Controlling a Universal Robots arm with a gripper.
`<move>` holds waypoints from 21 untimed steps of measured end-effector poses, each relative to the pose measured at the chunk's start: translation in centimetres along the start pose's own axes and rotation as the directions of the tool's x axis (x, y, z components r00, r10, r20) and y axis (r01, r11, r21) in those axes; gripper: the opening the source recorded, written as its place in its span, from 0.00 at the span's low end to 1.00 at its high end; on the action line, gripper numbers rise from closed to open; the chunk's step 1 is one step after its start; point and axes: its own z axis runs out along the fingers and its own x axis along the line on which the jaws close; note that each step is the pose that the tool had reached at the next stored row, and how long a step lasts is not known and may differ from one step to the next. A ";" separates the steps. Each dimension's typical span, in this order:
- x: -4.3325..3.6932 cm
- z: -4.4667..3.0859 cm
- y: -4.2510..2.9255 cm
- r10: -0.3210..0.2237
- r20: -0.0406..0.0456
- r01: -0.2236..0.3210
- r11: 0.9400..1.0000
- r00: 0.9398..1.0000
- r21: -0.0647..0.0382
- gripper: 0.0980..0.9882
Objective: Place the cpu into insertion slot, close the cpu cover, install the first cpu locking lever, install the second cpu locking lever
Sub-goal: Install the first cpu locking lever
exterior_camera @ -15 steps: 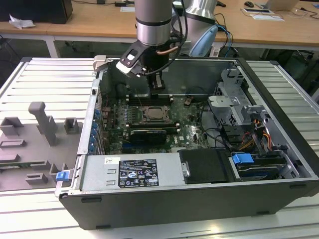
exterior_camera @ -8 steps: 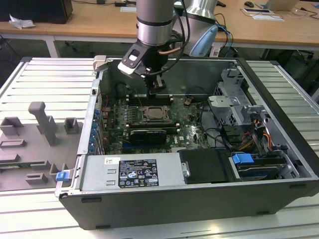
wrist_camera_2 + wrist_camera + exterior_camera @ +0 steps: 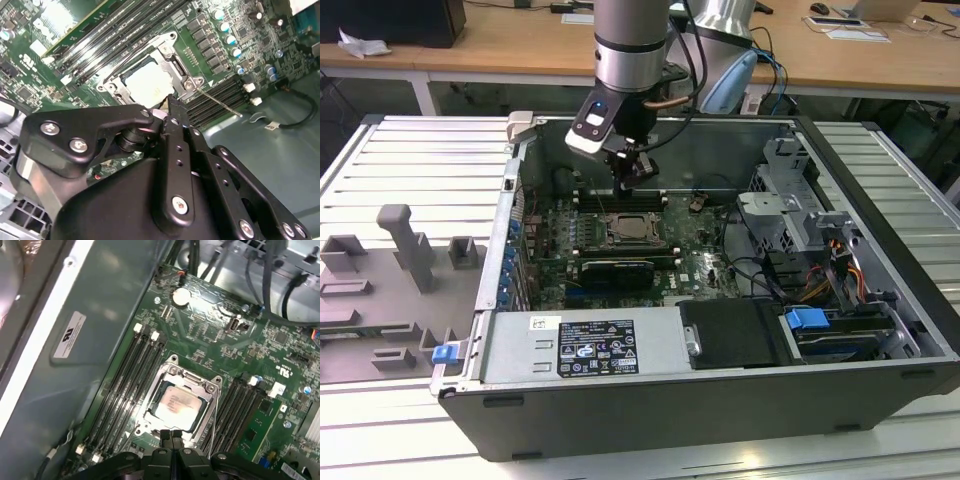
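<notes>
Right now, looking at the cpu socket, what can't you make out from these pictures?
First wrist view: near edge of the cpu cover, hidden behind the gripper.
Second wrist view: whether the thin lever is hooked down; its ends are too small to judge.
Exterior view: the cpu, too small for any detail.

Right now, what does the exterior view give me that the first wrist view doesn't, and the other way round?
Exterior view: the whole open computer case, the arm above it, grey blocks off to the exterior view's left. First wrist view, close up: the chip seated under its closed metal frame, a coin battery, the gripper shut beside the frame. Both: the green board and the black memory slots.
</notes>
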 end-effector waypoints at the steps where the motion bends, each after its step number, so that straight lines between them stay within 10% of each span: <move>1: 0.00 0.00 0.00 -0.008 0.000 0.008 1.000 1.000 0.000 0.01; 8: 0.00 0.00 0.00 -0.112 -0.002 0.112 0.994 0.994 0.003 0.01; 21: 0.00 0.00 0.00 -0.266 -0.006 0.266 0.964 0.964 0.007 0.01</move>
